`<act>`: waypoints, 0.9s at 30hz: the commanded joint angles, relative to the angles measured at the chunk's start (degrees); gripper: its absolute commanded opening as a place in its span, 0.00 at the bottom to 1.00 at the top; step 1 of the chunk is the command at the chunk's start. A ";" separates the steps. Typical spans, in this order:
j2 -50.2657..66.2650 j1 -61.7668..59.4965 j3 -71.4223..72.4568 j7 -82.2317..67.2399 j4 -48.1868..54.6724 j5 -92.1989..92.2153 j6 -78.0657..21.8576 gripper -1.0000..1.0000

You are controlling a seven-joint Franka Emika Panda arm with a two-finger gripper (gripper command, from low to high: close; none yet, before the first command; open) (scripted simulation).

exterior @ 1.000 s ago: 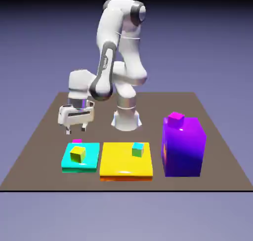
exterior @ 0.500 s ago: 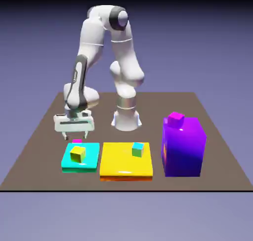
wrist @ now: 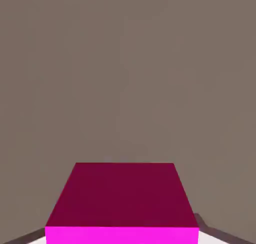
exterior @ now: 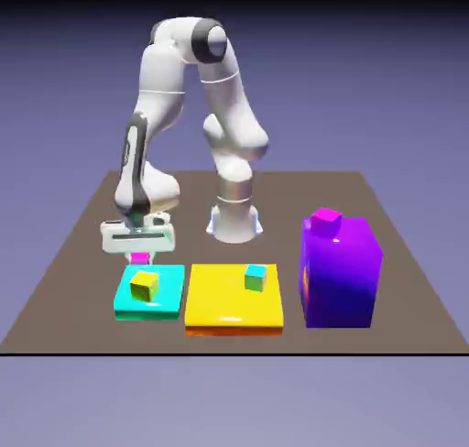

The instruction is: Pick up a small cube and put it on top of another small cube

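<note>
One small cube (exterior: 139,257), tiny and magenta-pink, sits low by the table just behind the teal slab. My gripper (exterior: 138,252) has come straight down over it and is shut on it. In the hand view this small cube (wrist: 122,203) fills the bottom middle, and my gripper (wrist: 122,236) holds it, with only slivers of the grey fingertips (wrist: 212,231) showing at its sides. A second small cube (exterior: 325,220) of the same colour rests on top of the tall purple block (exterior: 341,276) at the exterior view's right.
A flat teal slab (exterior: 167,294) carries a small yellow-green cube (exterior: 144,285). Beside it a flat yellow slab (exterior: 229,308) carries a small teal cube (exterior: 256,277). The robot's base (exterior: 234,221) stands behind them on the brown table (exterior: 73,253).
The hand lowered onto the magenta cube. Its fingers went from open to shut on that cube.
</note>
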 commanded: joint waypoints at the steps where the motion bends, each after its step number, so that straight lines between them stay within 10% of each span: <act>1: -1.34 -0.36 0.16 2.42 -0.90 -2.46 -0.51 0.00; 8: -9.19 -2.45 1.07 16.85 -6.20 -17.14 -3.20 0.00; 27: -42.80 37.00 19.25 55.11 13.10 -41.01 -49.80 0.00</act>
